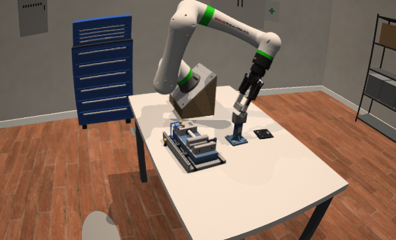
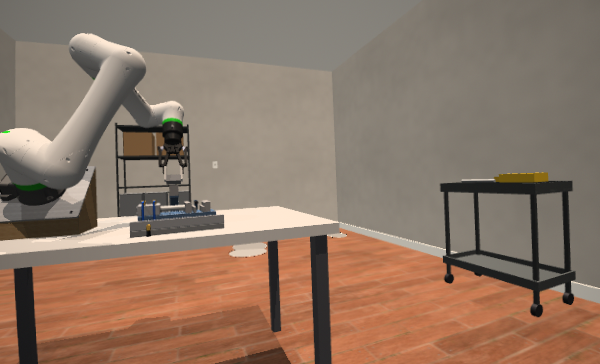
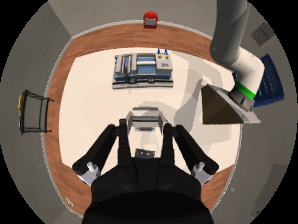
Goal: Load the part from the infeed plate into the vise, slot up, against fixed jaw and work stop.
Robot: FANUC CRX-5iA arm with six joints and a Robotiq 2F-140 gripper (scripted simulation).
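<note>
My gripper [image 1: 241, 105] is open around the part [image 1: 239, 106], a grey block. The block is tilted, at the top of the blue V-block [image 1: 237, 130]. I cannot tell whether the block touches the V-block. In the wrist view the block [image 3: 145, 121] sits between my fingers. In the exterior view the gripper [image 2: 173, 174] hangs behind the vise [image 2: 175, 215]. The open vise [image 1: 193, 145] stands left of the V-block, with nothing between its jaws. The dark infeed plate [image 1: 263, 134] lies bare to the right of the V-block.
The arm's wedge-shaped base [image 1: 195, 95] stands at the back of the white table. A blue tool cabinet [image 1: 103, 69] is behind the table on the left, a shelf rack [image 1: 379, 74] at the right wall. A black cart [image 2: 507, 233] stands apart on the floor.
</note>
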